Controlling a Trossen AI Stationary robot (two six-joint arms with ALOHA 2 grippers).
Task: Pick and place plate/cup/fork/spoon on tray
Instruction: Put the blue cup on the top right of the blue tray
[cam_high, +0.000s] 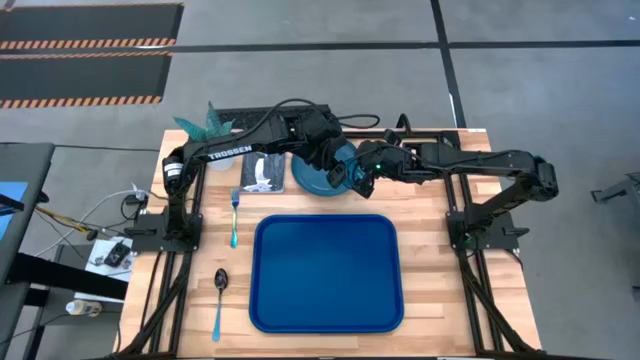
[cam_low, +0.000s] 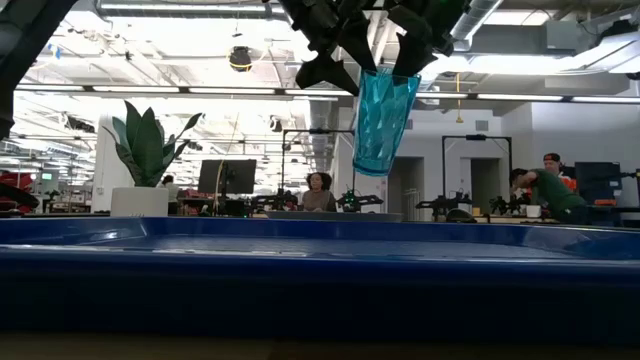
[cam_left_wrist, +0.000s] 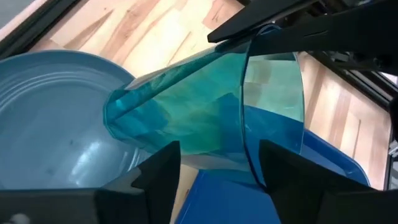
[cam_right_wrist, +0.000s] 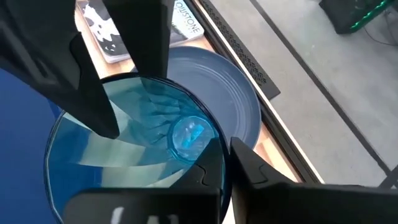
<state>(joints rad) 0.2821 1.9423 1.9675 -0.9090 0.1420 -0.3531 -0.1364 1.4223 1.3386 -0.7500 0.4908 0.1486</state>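
Note:
The teal cup (cam_low: 385, 120) hangs in the air above the dark-teal plate (cam_high: 312, 178), which lies on the table behind the blue tray (cam_high: 325, 272). My right gripper (cam_low: 415, 55) is shut on the cup's rim. My left gripper (cam_left_wrist: 217, 168) is open. Its fingers stand close along the cup's side just below the rim, coming from the table's left. The fork (cam_high: 235, 220) and the spoon (cam_high: 219, 300) lie flat on the table left of the tray. My right gripper holds the cup by its rim (cam_left_wrist: 264, 31), seemingly with one finger inside and one along the outer wall, coming from the table's right and above. The cup hangs below the fingers, base down and slightly tilted, clear of the plate. Whether my left gripper touches the cup cannot be told.
A picture booklet (cam_high: 262, 172) lies left of the plate. A white pot with a teal plant (cam_high: 212, 125) stands at the far left corner. The tray's low rim (cam_low: 320, 260) fills the near table. People show in the room beyond.

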